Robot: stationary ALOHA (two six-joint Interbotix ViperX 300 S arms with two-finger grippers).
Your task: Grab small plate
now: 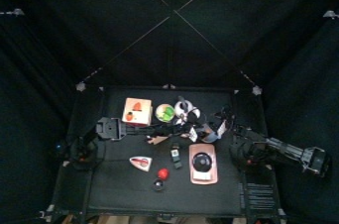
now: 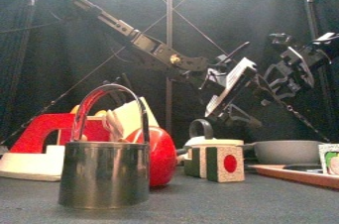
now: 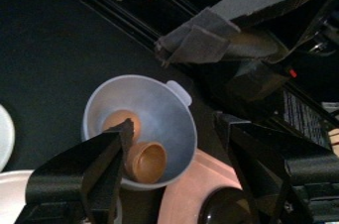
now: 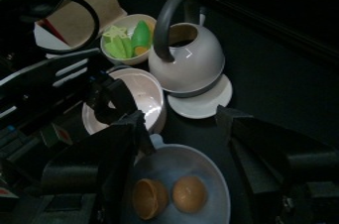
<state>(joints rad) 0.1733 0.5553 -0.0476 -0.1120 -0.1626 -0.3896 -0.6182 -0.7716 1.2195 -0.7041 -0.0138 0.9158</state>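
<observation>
1. In the left wrist view the left gripper [image 3: 172, 137] has its jaws spread wide and holds nothing. A grey-blue pan [image 3: 139, 127] sits at mid-frame, just above and between them, with two brown round pieces [image 3: 133, 144] in it. As I judge it, a grip that tilts the pan would roll them out.
2. The pan's rim is thin. A jaw that comes down flat on it could skid off or push the pan aside, so one jaw likely needs to go inside the rim on the lower left.
3. In the right wrist view the right gripper [image 4: 183, 127] is also wide apart and empty, above the same pan [image 4: 172, 186] at bottom centre. With both arms over one pan, the likeliest mishap is the arms knocking together.
4. At left of centre a pale bowl [image 4: 129, 94] lies just beside the pan, with a bowl of greens [image 4: 129, 38] above it. That side is tight.
5. At upper centre a kettle [image 4: 185, 45] stands on the small plate, near the pan. A high sweep there could topple it.
6. The right of the frame is bare dark table [image 4: 291, 79], the widest room for lifting out.
</observation>
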